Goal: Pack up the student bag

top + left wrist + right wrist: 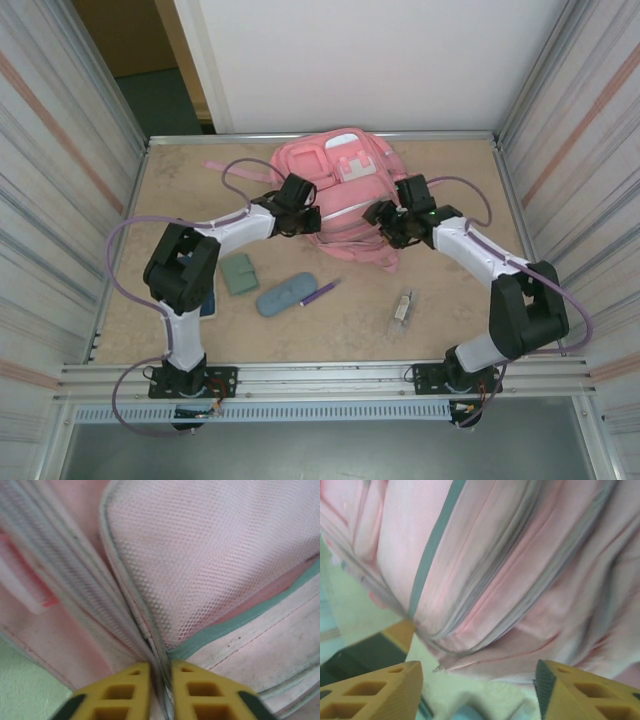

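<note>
The student bag (pixel 340 175) is a large pink backpack lying flat at the back middle of the table, its pale front pockets facing up. My left gripper (pixel 312 218) is at the bag's left near side. In the left wrist view the left gripper (pixel 160 672) has its yellow fingers (pixel 127 692) shut on a fold of the student bag (pixel 210 555), right at a zipper seam beside a mesh pocket. My right gripper (pixel 385 225) is at the bag's right near edge. Seen from the right wrist, this gripper (pixel 479 680) is open, with the bag's pink lower edge (pixel 520 580) just ahead of its fingers (pixel 385 690).
On the table in front of the bag lie a green wallet-like case (pixel 240 273), a blue-grey oval pouch (pixel 287 294), a purple pen (pixel 320 292) and a small clear item (pixel 404 307). Corrugated walls close in the left and right sides.
</note>
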`<state>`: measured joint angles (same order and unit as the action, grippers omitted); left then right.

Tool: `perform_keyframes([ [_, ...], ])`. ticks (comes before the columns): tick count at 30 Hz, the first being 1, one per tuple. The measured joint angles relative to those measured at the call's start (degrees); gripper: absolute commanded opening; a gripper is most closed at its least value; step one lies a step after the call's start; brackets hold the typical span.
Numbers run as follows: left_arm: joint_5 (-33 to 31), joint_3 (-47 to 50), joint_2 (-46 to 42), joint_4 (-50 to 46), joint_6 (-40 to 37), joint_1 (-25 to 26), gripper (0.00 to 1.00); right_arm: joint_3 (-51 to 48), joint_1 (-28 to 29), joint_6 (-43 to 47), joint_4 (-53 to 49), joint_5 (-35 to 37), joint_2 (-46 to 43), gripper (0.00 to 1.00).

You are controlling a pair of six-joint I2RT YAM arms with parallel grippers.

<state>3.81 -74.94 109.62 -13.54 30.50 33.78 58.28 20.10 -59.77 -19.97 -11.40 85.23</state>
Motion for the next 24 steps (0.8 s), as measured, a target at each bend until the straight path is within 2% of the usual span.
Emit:
perform_keyframes([
  [1,0.87,0.24,-0.20,-0.11,-0.26,-0.44,0.00,0.81,-1.81,1.31,-0.81,0.87,0.02,0.64],
  [7,3.76,1.68,-1.68,-0.33,-1.03,-0.94,0.00,5.77,-10.82,7.50,-0.85,0.04,6.16,0.60],
  [15,6.25,2.10,-3.23,-0.28,-2.01,-0.96,0.00,13.14,-12.09,12.11,0.92,-4.26,21.94,0.46],
  [20,6.45,2.86,-3.26,-0.70,-2.43,-1.22,0.31,16.83,-11.43,12.68,0.70,-5.05,24.26,0.44],
  [21,6.67,2.86,-3.26,-0.81,-2.73,-1.42,0.37,17.09,-11.30,12.70,0.74,-5.33,24.26,0.41],
  [24,6.97,2.86,-3.26,-1.14,-2.71,-2.01,0.42,17.22,-11.10,12.63,0.66,-6.93,24.35,0.40],
])
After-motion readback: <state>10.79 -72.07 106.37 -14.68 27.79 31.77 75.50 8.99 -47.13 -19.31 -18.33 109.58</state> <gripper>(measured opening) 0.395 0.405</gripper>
